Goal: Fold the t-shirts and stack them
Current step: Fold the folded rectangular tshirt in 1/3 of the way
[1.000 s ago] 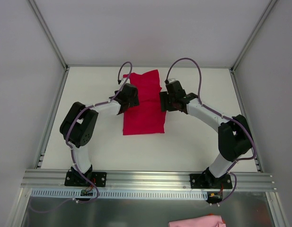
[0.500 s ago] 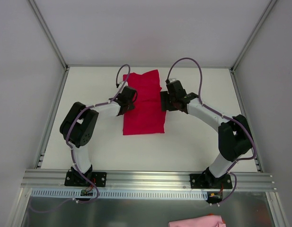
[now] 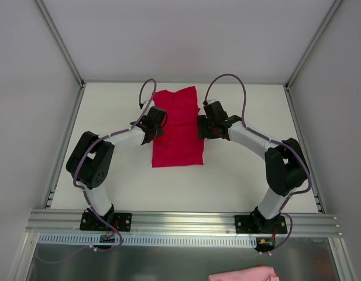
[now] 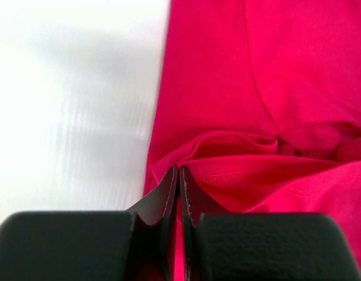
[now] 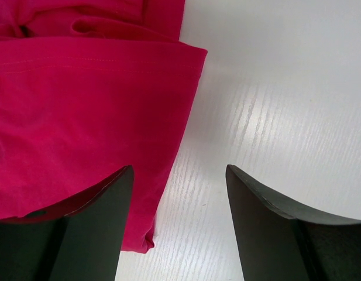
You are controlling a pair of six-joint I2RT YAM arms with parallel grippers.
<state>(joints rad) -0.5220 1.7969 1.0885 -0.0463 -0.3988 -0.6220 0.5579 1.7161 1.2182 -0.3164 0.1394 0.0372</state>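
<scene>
A crimson t-shirt (image 3: 179, 132) lies folded into a long strip in the middle of the white table, with its narrow end toward the back. My left gripper (image 3: 155, 124) sits at the strip's left edge and is shut on a pinch of the red cloth. In the left wrist view the left gripper (image 4: 178, 168) shows its fingers pressed together, cloth between them, and the t-shirt (image 4: 256, 88) bunches just ahead. My right gripper (image 3: 202, 126) is at the strip's right edge. Close up, the right gripper (image 5: 179, 168) is open and straddles the t-shirt (image 5: 81, 105) hem, one finger over cloth and one over bare table.
The white table (image 3: 110, 175) is boxed in by grey walls on the left, right and back. An aluminium rail (image 3: 180, 221) carries both arm bases at the near edge. A pink cloth (image 3: 241, 274) lies below the rail at the bottom.
My left gripper has closed on the t-shirt's left edge and crept slightly to the left, its elbow swinging left. The right gripper has stayed open and hardly moved.
</scene>
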